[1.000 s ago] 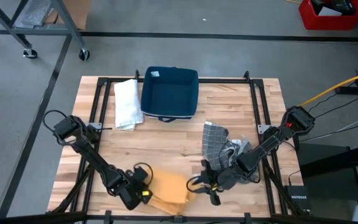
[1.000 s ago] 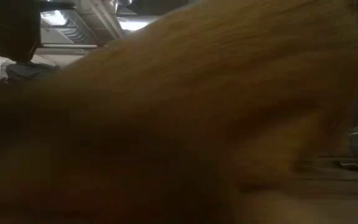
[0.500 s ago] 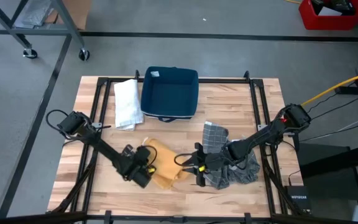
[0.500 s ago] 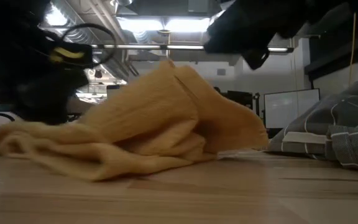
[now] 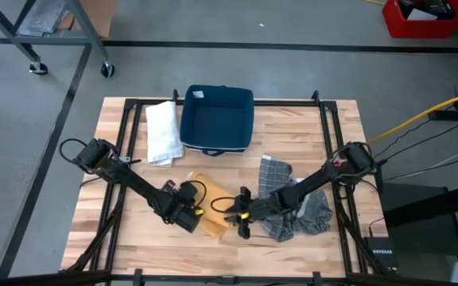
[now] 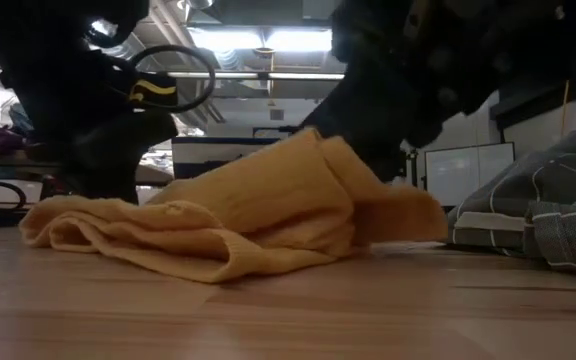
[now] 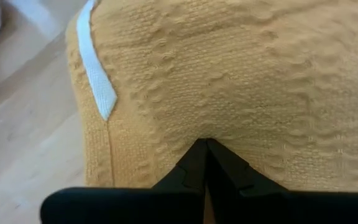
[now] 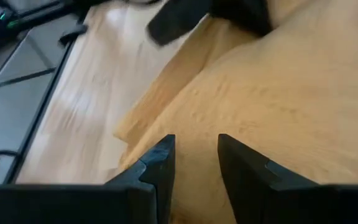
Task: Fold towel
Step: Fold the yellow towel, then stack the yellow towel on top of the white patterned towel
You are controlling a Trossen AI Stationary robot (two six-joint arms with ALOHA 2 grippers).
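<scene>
The yellow towel point(image 5: 213, 210) lies bunched on the wooden table, a little in from the near edge; the low view shows it as a rumpled heap point(image 6: 258, 215). A white tag point(image 7: 98, 81) is sewn along one of its edges. My left gripper point(image 5: 191, 216) is at the towel's left side and is shut on it point(image 7: 205, 146). My right gripper point(image 5: 239, 214) is at the towel's right side. Its open fingers hang over the cloth point(image 8: 196, 146), and I cannot tell whether they touch it. My left gripper pinches the yellow cloth point(image 7: 205, 132) between its two shut fingers, on the towel's left part, away from the tagged edge. The fingers slant down from the table's left. One layer or several, I cannot tell. The towel rests slack on the table.
A grey checked cloth point(image 5: 293, 202) lies heaped under my right arm, right of the yellow towel. At the far side stand a dark blue bin point(image 5: 217, 119) and, to its left, a folded white towel point(image 5: 163, 131). Bare wood lies along the near edge.
My left gripper, still shut, has dragged the yellow towel away from the table's near edge toward the middle, turning as it went; the towel slid along and bunched up. My right gripper has moved down and toward the left and far side, staying at the towel's right edge.
</scene>
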